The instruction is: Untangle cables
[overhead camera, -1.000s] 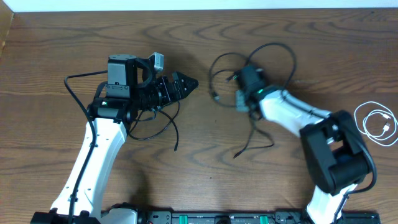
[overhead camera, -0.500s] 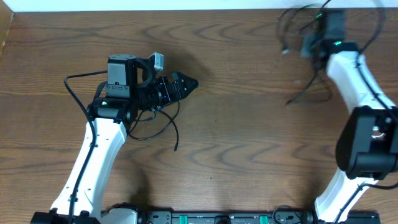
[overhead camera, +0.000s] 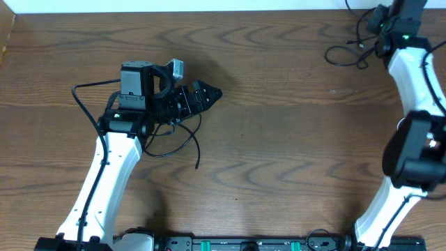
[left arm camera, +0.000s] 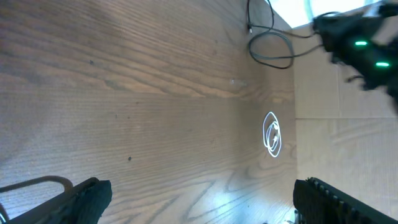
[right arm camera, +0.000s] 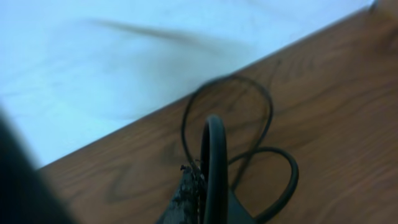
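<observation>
My right gripper (overhead camera: 382, 22) is at the far right back corner of the table, shut on a thin black cable (right arm camera: 214, 155). That cable's loops (overhead camera: 345, 52) trail onto the wood to the left of the gripper. In the left wrist view the same black cable (left arm camera: 270, 50) shows far off, with the coiled white cable (left arm camera: 272, 132) nearer. The right arm hides the white cable in the overhead view. My left gripper (overhead camera: 209, 93) stands open at the left middle, nothing between its fingers (left arm camera: 87, 196). A second thin black cable (overhead camera: 178, 143) lies curled beside the left arm.
The table's back edge (overhead camera: 209, 12) meets a pale wall close behind the right gripper. The right arm (overhead camera: 418, 139) stretches along the table's right side. A thicker black cord (overhead camera: 87, 104) is fixed to the left arm.
My right arm has swung from the table's middle to the back right corner, taking the black cable with it. The left arm and the cable beside it have not moved.
</observation>
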Action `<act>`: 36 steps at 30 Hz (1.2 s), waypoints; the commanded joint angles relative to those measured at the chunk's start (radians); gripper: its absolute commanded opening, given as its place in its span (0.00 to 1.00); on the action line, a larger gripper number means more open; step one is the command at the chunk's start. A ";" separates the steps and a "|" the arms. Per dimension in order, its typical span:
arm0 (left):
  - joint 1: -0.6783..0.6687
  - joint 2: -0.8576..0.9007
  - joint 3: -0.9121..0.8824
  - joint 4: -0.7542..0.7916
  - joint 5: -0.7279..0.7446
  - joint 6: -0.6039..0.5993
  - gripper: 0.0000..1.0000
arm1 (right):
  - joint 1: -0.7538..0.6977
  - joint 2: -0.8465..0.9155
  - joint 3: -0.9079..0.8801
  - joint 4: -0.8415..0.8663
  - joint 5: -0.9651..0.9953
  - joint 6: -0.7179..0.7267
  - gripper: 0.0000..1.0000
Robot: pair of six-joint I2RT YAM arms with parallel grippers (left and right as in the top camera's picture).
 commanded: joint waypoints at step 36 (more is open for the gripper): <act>-0.001 -0.013 0.002 0.002 -0.003 0.010 0.98 | -0.039 -0.155 -0.007 -0.407 -0.064 0.116 0.99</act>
